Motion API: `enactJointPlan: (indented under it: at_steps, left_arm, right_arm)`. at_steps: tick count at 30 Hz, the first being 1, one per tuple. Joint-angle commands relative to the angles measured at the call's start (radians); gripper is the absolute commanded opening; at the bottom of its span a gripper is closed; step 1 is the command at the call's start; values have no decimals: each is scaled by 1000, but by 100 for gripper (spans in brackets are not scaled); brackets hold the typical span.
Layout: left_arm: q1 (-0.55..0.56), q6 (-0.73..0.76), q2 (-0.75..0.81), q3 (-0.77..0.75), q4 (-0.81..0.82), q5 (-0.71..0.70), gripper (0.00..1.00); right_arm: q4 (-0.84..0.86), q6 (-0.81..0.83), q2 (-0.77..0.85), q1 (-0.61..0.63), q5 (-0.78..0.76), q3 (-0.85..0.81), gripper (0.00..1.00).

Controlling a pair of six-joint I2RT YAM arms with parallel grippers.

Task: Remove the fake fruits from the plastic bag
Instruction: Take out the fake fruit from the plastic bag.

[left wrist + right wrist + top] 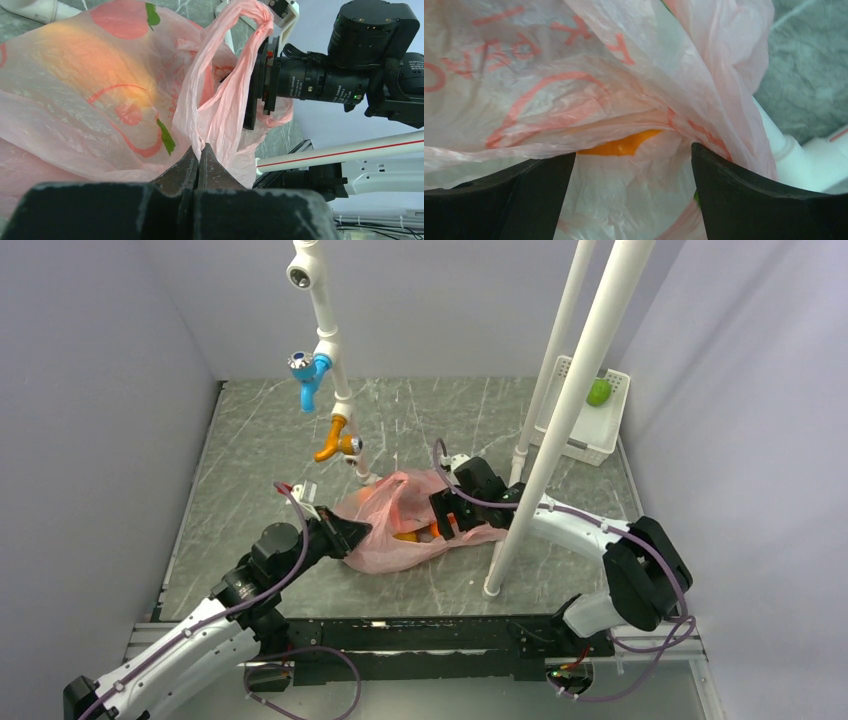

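Observation:
The pink plastic bag [400, 525] lies crumpled mid-table. My left gripper [352, 537] is shut on a twisted strip of its film at the left edge; in the left wrist view the jaws [200, 151] pinch the film below a loop handle [235, 75]. My right gripper [448, 516] sits at the bag's right side, at its mouth. In the right wrist view the right gripper [632, 152] is open, fingers [539, 190] wide apart with bag film between them. An orange fake fruit [621, 145] shows under a fold just ahead. Orange fruit [407, 536] glows through the bag.
A white slotted basket [590, 445] with a lime-green fruit [598, 392] stands at the back right. Two white poles [520, 500] rise just right of the bag. A white pipe with blue tap [310, 375] and orange tap [335, 445] stands behind the bag.

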State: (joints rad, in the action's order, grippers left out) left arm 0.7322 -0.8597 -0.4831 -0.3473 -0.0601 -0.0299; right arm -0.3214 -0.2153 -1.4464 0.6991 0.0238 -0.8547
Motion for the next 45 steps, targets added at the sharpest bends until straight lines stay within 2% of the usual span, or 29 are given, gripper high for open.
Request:
enactJointPlan:
  at_steps: [1, 5, 12, 16, 18, 20, 23, 26, 30, 33, 36, 45]
  left_arm:
    - [-3, -6, 35, 22, 1, -35, 0]
    - [-2, -12, 41, 30, -12, -38, 0]
    - [-3, -3, 2, 11, -7, -8, 0]
    - [-2, -6, -17, 13, 8, 0, 0]
    - [-3, -11, -21, 17, 22, 3, 0]
    - [-3, -10, -18, 19, 34, 9, 0]
    - [-2, -2, 11, 17, 42, 5, 0]
    - [-2, 5, 61, 24, 23, -10, 0]
    - [-3, 29, 96, 34, 18, -9, 0]
    - [-2, 47, 70, 16, 3, 2, 0]
    - [-3, 52, 41, 9, 25, 11, 0]
    - [-3, 51, -43, -7, 78, 54, 0]
  right_arm:
    - [-136, -50, 12, -1, -115, -4, 89]
    - [-146, -49, -13, 1, -102, -24, 89]
    - [-52, 10, 142, 12, 85, -107, 88]
    - [2, 21, 159, 13, 205, -152, 86]
    - [15, 25, 128, 14, 251, -166, 78]
    - [14, 27, 94, 14, 283, -180, 65]
    - [18, 28, 78, 18, 299, -165, 51]
    - [39, 31, 106, 21, 320, -107, 45]
    - [53, 29, 151, 31, 262, -24, 45]
    - [-10, 10, 127, 37, 113, -26, 56]
    - [14, 13, 102, 39, 102, -19, 65]
    - [58, 57, -49, 44, 14, -83, 77]
